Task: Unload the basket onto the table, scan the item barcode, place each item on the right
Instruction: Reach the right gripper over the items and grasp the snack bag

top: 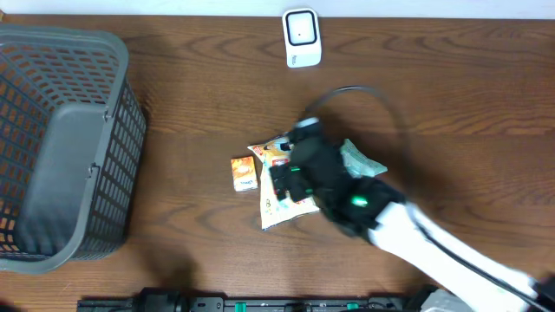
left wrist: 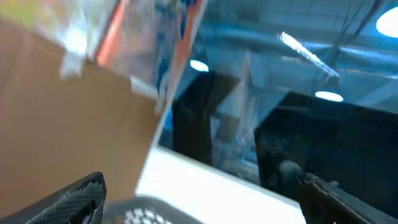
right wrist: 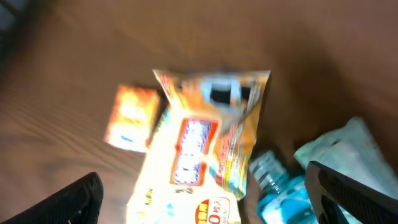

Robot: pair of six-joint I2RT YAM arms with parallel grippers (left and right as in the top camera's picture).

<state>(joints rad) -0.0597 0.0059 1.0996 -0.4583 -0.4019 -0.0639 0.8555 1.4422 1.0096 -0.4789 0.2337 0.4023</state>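
On worktop (top: 451,95) centre, snack packet (top: 279,208) lies flat, orange box (top: 244,172) just beside it. Above packet, right fingers (right wrist: 348,193) spread wide, gripping nothing. Elsewhere, left fingers (left wrist: 74,196) apart, empty. Far edge: white scanner (top: 302,36).

Your table (top: 468,104) is dark brown wood with a bold grain and fills the overhead view. A pale strip (top: 416,7) runs along its 12 o'clock edge. In the left wrist view you see a blurred, blue-tinted room, with bright ceiling lights (left wrist: 328,95) from 2 to 3 o'clock and a brown panel (left wrist: 56,124) at 9 o'clock.
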